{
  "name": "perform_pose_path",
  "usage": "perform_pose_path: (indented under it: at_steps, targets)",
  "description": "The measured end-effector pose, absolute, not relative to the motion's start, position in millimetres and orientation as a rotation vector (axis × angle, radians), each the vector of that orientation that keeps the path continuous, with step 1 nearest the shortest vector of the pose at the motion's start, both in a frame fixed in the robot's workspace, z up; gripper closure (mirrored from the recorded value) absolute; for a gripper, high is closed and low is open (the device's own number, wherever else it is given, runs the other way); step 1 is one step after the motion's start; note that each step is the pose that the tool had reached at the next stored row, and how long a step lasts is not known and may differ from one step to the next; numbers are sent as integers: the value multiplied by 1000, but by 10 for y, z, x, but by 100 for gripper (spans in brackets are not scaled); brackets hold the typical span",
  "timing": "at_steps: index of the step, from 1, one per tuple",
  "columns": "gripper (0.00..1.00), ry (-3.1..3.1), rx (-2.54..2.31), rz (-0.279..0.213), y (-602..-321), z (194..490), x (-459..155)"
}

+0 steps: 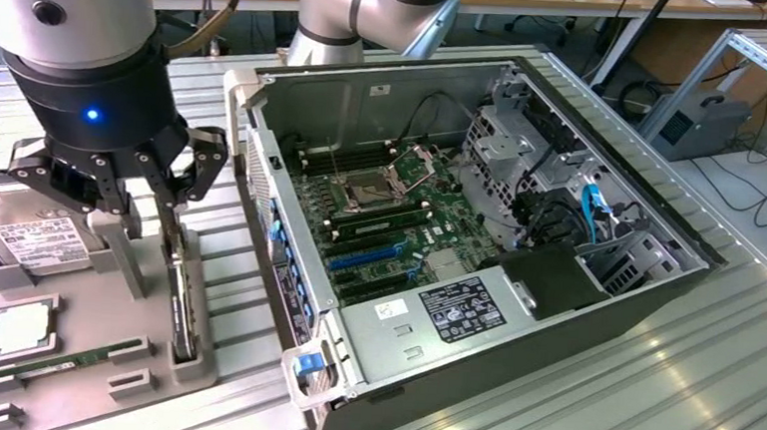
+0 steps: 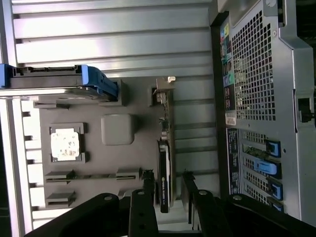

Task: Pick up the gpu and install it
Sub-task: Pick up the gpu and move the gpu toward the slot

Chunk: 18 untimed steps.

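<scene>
The gpu (image 1: 186, 308) is a thin dark card standing on edge in a slot of the grey parts tray (image 1: 91, 307), at the exterior view's left. My gripper (image 1: 155, 236) hangs just above its far end. In the wrist view the gpu (image 2: 165, 165) runs between my two dark fingers (image 2: 148, 190), one on each side of the card with a gap to it. The gripper (image 2: 167, 181) is open and holds nothing. The card's lower edge is hidden in the slot.
The open computer case (image 1: 600, 178) lies to the exterior view's right of the tray, showing its motherboard (image 1: 383, 215) and blue slots (image 1: 361, 259); its rear panel (image 2: 256, 84) shows in the wrist view. The tray also holds a hard drive (image 1: 35, 239), a CPU (image 1: 24, 328) and a RAM stick (image 1: 47, 366).
</scene>
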<state>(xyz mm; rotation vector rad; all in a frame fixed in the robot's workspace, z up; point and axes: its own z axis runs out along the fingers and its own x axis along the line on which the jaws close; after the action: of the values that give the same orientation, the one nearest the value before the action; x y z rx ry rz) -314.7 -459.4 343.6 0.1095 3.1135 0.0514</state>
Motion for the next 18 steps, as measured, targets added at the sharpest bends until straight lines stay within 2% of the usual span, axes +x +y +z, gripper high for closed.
perform_pose_path:
  at_steps: [18]
  targets:
    - [64,3122,110,51,-4594,2950,-3153]
